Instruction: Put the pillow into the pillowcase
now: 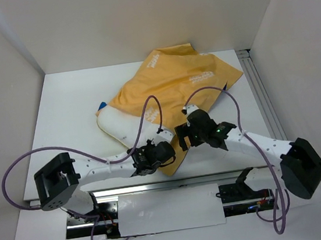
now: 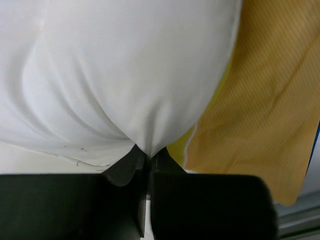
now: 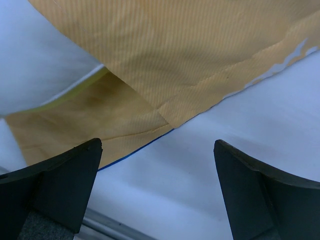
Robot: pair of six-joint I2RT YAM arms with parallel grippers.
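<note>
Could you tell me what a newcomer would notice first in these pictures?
The mustard-orange pillowcase with white logos sprawls across the middle of the white table, the plump white pillow jutting out at its near-left side. The left gripper pinches a fold of the pillow's fabric, while the right gripper hangs open above the pillowcase's edge.

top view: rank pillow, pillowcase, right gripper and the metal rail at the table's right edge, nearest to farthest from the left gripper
1. pillow: pinched by the left gripper
2. pillowcase: near edge just to its right
3. right gripper: further right, by the pillowcase edge
4. metal rail: along the far right side
</note>
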